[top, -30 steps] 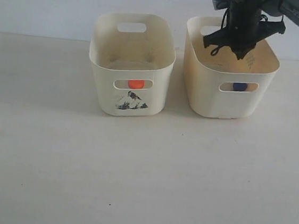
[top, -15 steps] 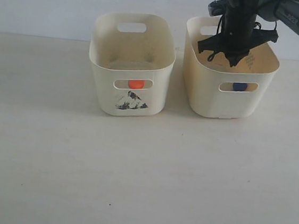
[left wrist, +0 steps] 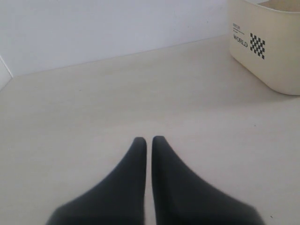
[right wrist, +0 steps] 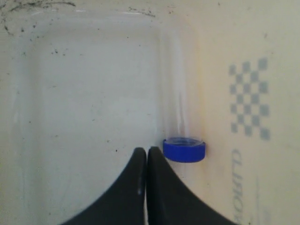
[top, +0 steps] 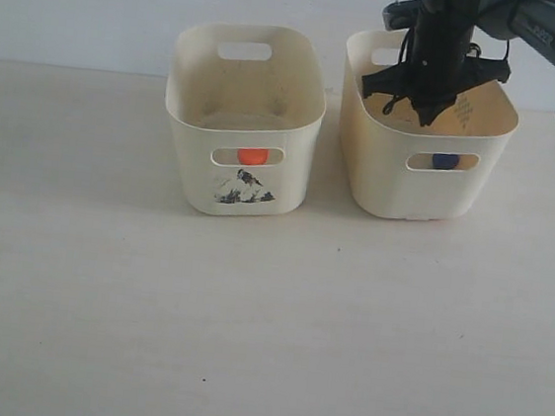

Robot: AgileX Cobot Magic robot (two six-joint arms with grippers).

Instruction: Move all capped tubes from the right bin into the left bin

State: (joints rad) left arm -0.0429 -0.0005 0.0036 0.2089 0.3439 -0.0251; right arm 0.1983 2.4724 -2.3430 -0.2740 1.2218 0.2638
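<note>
Exterior view: two bins stand side by side on the worktop (top: 246, 314), near each other but not touching. The left bin (top: 189, 119) is the paler one and carries a dark mark below its front slot. An orange cap (top: 253, 156) shows through that slot, so the orange-capped tube lies inside the left bin. The right bin (top: 380, 174) is the yellower one. A blue cap (top: 445, 161) shows through its front slot, low against the front wall. The right arm (top: 549, 33) enters from the upper right. The right pincer (top: 423, 106) points down into the mouth of the right bin, above and behind the blue cap, and its jaw position cannot be read from this view. Left wrist view: the left pincer (left wrist: 149, 140) has its two fingers together with only a thin line between them, and it holds nothing. It sits over bare worktop. A bin wall (left wrist: 276, 65) printed with "WORLD" and a checker patch stands well apart from it, and which bin this is cannot be told. Right wrist view: the right pincer (right wrist: 146, 152) has its fingers pressed together and empty over the bin floor (right wrist: 89, 93). The blue-capped tube (right wrist: 180, 117) lies flat along the bin wall. Its cap lies just beside one fingertip (right wrist: 157, 161), outside the closed fingers, not between them.
</note>
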